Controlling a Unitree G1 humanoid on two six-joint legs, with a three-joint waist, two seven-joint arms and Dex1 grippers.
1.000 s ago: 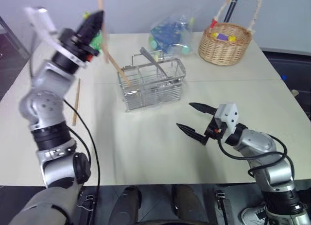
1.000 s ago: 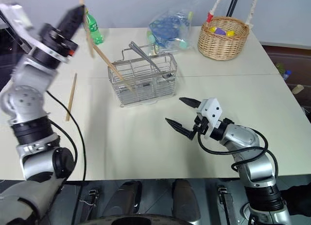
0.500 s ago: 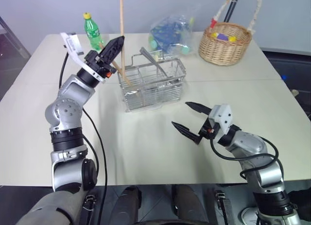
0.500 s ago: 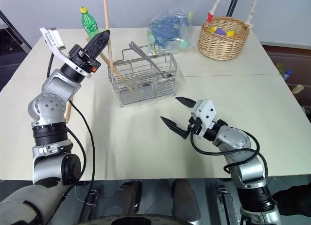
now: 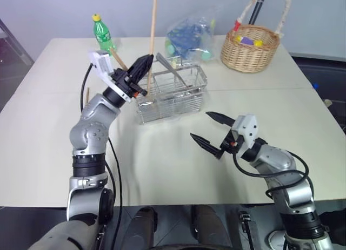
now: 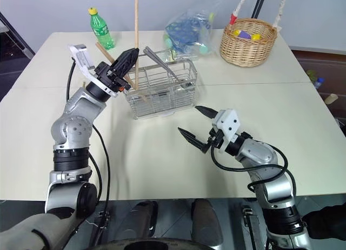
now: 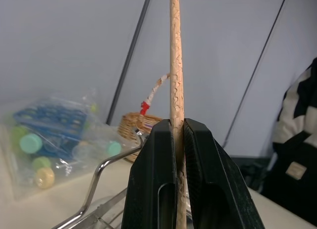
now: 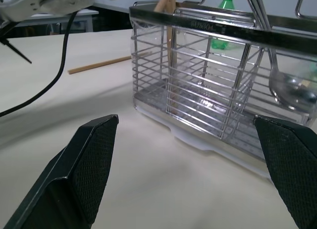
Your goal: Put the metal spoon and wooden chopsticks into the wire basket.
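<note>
Spoon [image 8: 292,90] and one chopstick [image 6: 111,60] are in your basket [image 5: 170,96]; your left gripper [image 6: 130,58], jaws pinching a second stick [image 6: 135,23], holds it upright above; a third [image 8: 99,65] lies on the worktop [image 5: 162,163]; right gripper [image 5: 212,134] jaws spread.

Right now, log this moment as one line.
left gripper: shut on chopstick, upright over wire basket | right gripper: open, empty | spoon: in basket

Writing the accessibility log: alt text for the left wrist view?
The left gripper is shut on an upright wooden chopstick, above the wire basket's handle. Behind are a bag of colourful items and a wicker basket.
</note>
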